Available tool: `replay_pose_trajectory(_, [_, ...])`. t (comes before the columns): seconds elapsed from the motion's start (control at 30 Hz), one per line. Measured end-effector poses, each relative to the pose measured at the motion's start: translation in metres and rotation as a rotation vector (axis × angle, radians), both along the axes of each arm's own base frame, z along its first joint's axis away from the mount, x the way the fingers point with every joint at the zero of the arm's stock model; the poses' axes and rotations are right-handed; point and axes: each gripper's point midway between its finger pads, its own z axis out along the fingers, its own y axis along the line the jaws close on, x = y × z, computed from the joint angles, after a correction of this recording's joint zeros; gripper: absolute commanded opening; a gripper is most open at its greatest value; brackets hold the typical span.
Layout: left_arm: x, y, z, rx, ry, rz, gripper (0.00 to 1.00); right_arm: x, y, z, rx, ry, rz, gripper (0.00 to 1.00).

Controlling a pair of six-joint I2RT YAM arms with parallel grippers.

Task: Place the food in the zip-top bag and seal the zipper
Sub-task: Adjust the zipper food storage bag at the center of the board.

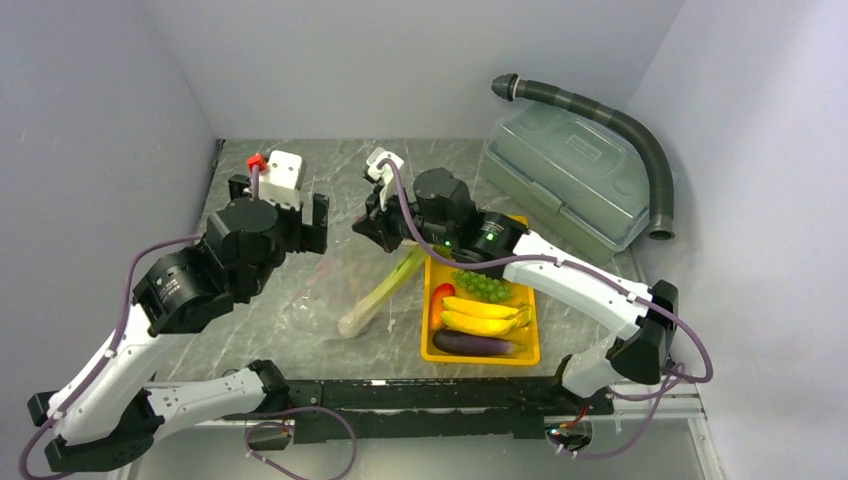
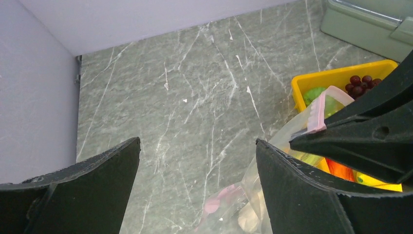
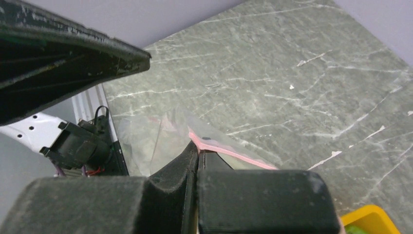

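Observation:
The clear zip-top bag (image 1: 318,292) hangs crumpled from my right gripper between the arms. My right gripper (image 3: 197,146) is shut on its pink zipper (image 3: 234,154), holding that edge raised; the pinch on the zipper (image 2: 319,109) also shows in the left wrist view. My left gripper (image 2: 197,142) hangs open just left of the bag (image 2: 243,204), with nothing between its fingers. A green leafy stalk (image 1: 382,292) is inside the bag. Bananas (image 1: 482,314), an eggplant (image 1: 476,344), green grapes (image 1: 486,286) and a red pepper (image 1: 441,297) sit in the yellow tray (image 1: 531,352).
A large translucent grey-green lidded box (image 1: 565,175) stands at the back right, with a ribbed grey hose (image 1: 640,135) arching over it. Dark red grapes (image 2: 359,84) lie at the tray's far end. Walls close in the left, back and right sides.

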Motion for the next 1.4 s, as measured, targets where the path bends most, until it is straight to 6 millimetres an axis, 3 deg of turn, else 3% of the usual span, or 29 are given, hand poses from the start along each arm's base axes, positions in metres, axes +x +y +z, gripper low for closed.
replay_pose_trajectory(0.2, [0.001,0.001,-0.002,0.008,0.002,0.007,0.93,0.019,0.008,0.011,0.0,-0.052,0.006,0.0])
replay_pose_trajectory(0.37, [0.001,0.004,-0.002,0.02,-0.003,0.023,0.93,0.046,0.022,0.04,0.03,-0.13,-0.006,0.0])
replay_pose_trajectory(0.5, [0.002,0.008,-0.003,0.025,-0.01,0.039,0.93,0.053,0.028,0.063,0.068,-0.178,0.007,0.0])
replay_pose_trajectory(0.6, [0.001,0.012,-0.003,0.026,-0.015,0.05,0.93,0.049,0.03,0.063,0.089,-0.187,0.034,0.0])
replay_pose_trajectory(0.7, [-0.001,0.016,-0.002,0.02,-0.023,0.056,0.93,0.037,0.03,0.029,0.073,-0.156,0.089,0.0])
replay_pose_trajectory(0.9, [-0.001,0.016,-0.009,0.032,-0.017,0.058,0.93,-0.01,0.018,-0.114,-0.086,0.063,0.238,0.0])
replay_pose_trajectory(0.97, [0.001,0.013,-0.016,0.049,-0.001,0.053,0.93,-0.031,0.013,-0.146,-0.138,0.112,0.286,0.0])
replay_pose_trajectory(1.03, [0.004,0.007,-0.022,0.066,0.016,0.044,0.92,-0.051,0.015,-0.159,-0.16,0.121,0.338,0.0])
replay_pose_trajectory(1.13, [0.009,-0.003,-0.03,0.086,0.045,0.029,0.92,-0.071,0.022,-0.163,-0.165,0.095,0.394,0.0])
replay_pose_trajectory(1.4, [0.014,-0.021,-0.044,0.095,0.097,-0.01,0.91,-0.103,0.012,-0.16,-0.142,-0.054,0.476,0.0])
